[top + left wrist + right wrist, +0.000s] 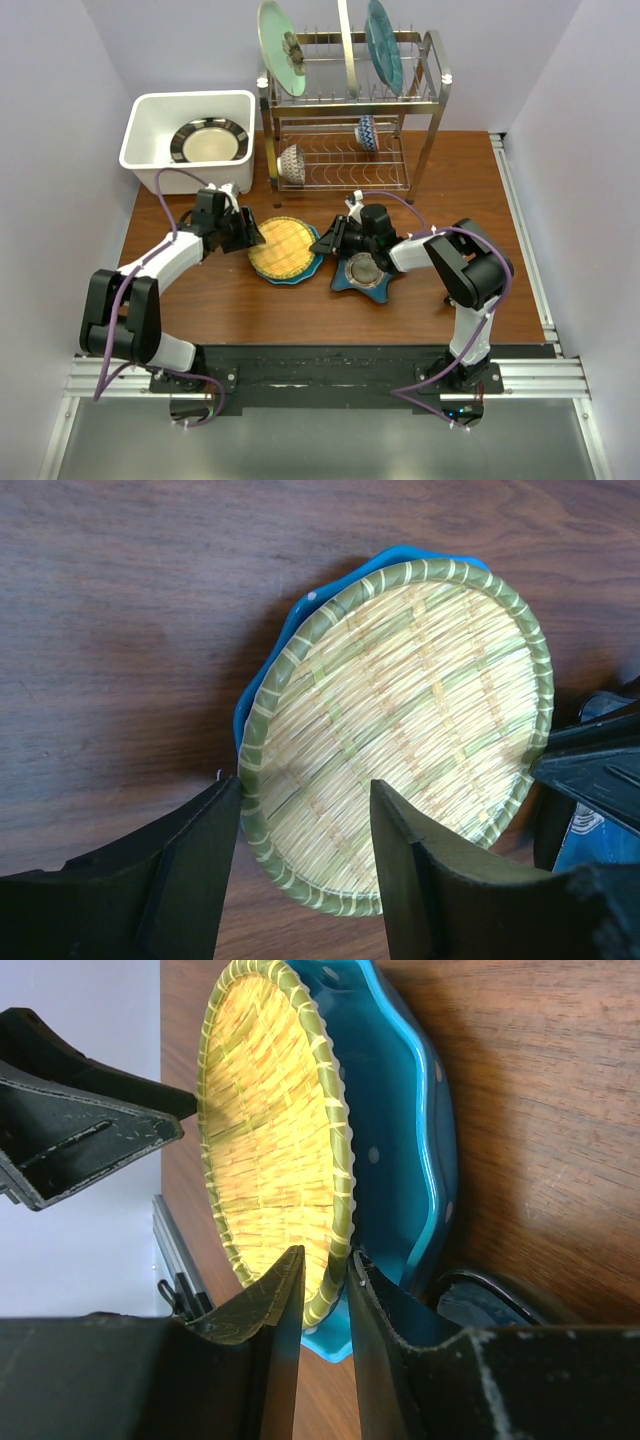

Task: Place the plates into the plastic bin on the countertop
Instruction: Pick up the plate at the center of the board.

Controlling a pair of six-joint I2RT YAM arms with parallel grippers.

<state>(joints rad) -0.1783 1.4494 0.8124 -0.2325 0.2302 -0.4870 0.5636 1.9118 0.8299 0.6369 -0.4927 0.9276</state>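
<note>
- Right gripper (325, 1260) is clamped on the near rim of the woven plate (270, 1130), which looks raised off the blue scalloped plate (400, 1110) beneath (to part the stack, I judge).
- Left gripper (305, 790) has its jaws apart, straddling the opposite rim without gripping it.
- Plastic bin (150, 110) sits well beyond my left jaws, with a black-rimmed plate (210, 142) inside.

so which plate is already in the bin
The black-rimmed plate with a cream centre, lying flat in the white bin; the other plates lie on the table or stand in the wire rack.
</note>
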